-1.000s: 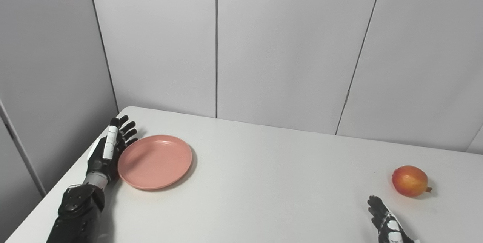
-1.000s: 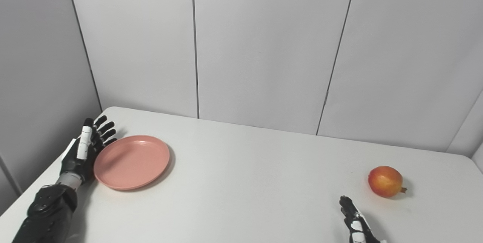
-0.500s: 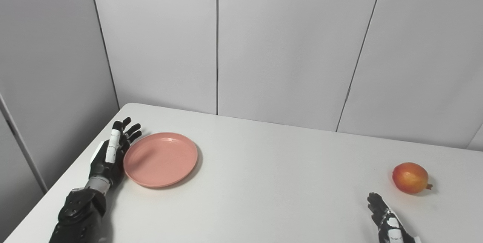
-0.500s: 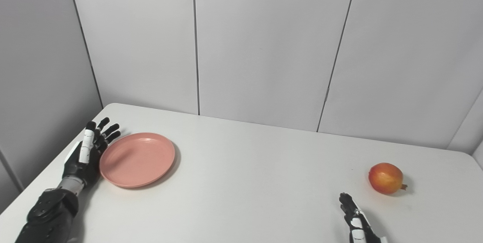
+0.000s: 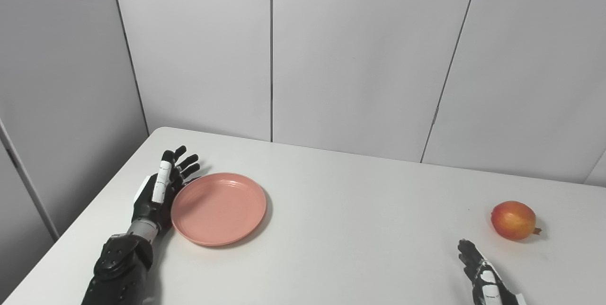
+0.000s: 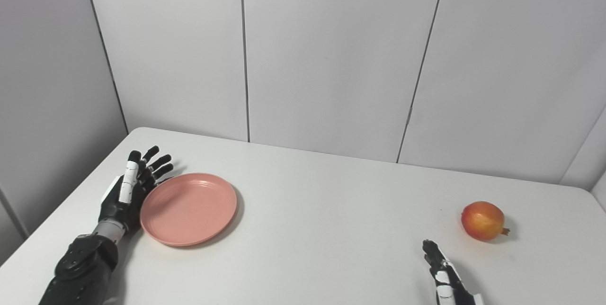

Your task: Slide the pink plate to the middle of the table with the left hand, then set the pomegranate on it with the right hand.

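Plate (image 5: pixel 218 209) first: we see the pink plate lying flat on the white worktop (image 5: pixel 360 229), left of the middle, its round rim giving it no long axis and its hollow facing up. Against the far worktop edge and the pomegranate (image 5: pixel 513 220), it sits further right than a second ago, and our left hand (image 5: pixel 158 192) has come along with it, so we judge the slide under way but not finished. That hand stands edge-on against the plate's left rim, fingers (image 5: pixel 185 163) stretched out and spread, pushing, not gripping. The pomegranate lies well apart on the right, its small stub pointing right, its longer line running left to right. Our right hand (image 5: pixel 484 276) waits just near of it, low at the frame edge, fingers apart, holding nothing.
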Available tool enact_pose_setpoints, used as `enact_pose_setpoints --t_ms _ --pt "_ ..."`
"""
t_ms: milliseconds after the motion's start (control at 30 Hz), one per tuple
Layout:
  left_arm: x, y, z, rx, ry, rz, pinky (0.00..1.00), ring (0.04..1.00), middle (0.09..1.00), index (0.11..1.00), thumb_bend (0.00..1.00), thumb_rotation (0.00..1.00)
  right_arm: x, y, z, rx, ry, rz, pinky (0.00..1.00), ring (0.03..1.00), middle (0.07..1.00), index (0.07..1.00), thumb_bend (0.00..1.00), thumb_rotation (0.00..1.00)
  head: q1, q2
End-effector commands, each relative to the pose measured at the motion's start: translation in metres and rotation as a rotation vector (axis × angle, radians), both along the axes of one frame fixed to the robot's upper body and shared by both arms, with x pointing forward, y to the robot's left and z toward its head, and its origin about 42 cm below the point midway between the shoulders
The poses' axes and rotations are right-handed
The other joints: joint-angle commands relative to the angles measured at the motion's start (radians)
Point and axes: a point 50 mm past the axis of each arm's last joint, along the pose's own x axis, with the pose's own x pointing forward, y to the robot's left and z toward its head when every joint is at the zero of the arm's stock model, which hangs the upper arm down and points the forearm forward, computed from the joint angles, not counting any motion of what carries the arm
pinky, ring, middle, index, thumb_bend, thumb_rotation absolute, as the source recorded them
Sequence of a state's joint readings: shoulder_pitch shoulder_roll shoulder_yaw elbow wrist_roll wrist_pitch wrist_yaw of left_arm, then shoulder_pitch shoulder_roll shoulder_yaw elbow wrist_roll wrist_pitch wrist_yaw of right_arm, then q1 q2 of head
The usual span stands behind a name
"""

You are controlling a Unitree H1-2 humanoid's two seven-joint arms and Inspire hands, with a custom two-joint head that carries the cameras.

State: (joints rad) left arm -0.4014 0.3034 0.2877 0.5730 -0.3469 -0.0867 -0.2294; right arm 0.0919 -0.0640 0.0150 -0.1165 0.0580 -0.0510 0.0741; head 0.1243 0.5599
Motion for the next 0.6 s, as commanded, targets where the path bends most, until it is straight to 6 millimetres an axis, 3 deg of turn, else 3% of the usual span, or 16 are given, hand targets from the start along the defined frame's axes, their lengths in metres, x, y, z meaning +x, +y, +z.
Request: enact_pose_setpoints --t_ms 0,233,567 --pt "0.015 -0.007 0.022 0.007 -0.057 -0.012 0.76 0.873 0.874 0.902 1.00 0.89 -0.009 0.005 -0.012 0.018 0.056 -0.004 1.00 0.940 0.911 0.863 0.79 0.99 -0.002 0.000" --pt "0.017 -0.022 0.023 0.004 -0.040 -0.033 0.72 0.860 0.859 0.903 1.00 0.91 -0.007 0.009 -0.012 0.013 0.055 -0.002 1.00 0.940 0.911 0.863 0.80 0.99 -0.011 -0.002" --pt "0.011 -0.044 0.019 0.001 -0.006 -0.080 0.75 0.884 0.873 0.931 1.00 0.91 -0.006 0.014 -0.010 0.015 0.047 0.005 1.00 0.936 0.913 0.863 0.79 0.99 -0.017 0.002"
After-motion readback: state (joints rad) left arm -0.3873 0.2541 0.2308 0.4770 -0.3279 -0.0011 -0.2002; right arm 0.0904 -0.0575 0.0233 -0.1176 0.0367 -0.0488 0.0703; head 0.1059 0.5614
